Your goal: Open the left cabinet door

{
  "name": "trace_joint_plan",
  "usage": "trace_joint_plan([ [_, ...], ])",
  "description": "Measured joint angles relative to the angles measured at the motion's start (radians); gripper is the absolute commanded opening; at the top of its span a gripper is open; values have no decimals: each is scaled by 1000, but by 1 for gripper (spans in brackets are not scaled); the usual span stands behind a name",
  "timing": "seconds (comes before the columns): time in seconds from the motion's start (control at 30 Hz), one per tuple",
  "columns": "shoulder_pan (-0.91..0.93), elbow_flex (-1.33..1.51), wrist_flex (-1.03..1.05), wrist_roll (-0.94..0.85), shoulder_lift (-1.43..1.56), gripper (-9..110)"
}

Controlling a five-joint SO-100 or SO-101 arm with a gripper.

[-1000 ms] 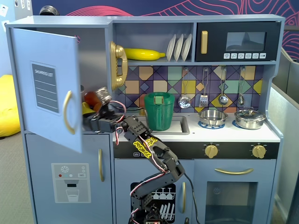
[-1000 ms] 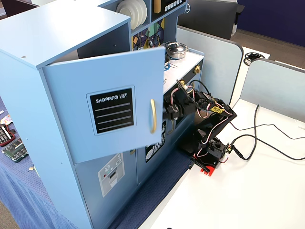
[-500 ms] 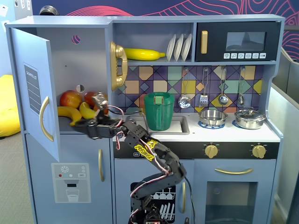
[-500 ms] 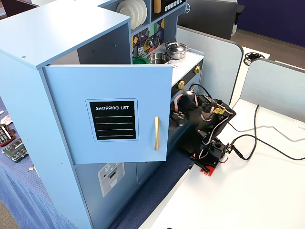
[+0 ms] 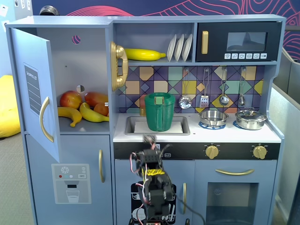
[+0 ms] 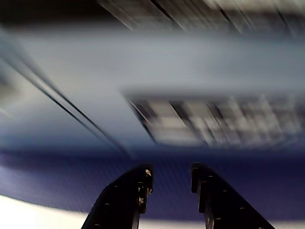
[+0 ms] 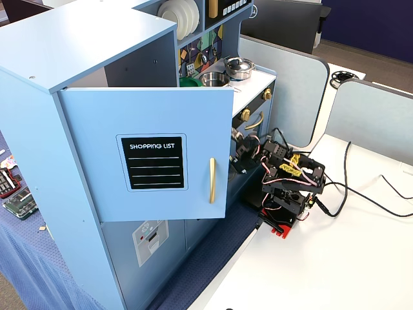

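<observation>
Looks done: left cabinet door (image 7: 145, 155) swung wide, gripper (image 6: 170, 177) slightly parted and empty, so the arm just needs parking

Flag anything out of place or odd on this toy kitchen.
A green plastic pitcher stands in the sink, and a yellow banana lies on the plate shelf. The blue-grey door with the shopping-list chalkboard stands wide open. No spills or damage show.

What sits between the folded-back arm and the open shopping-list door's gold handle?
In a fixed view, only the lower dispenser door and its small gold handle separate the gripper from the left cabinet door; nothing loose.
</observation>
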Motion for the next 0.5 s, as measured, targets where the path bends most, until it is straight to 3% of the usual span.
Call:
trace_joint_plan([
  [0.3,104,181,186,130,146,0],
  [0.5,104,179,250,117,179,0],
])
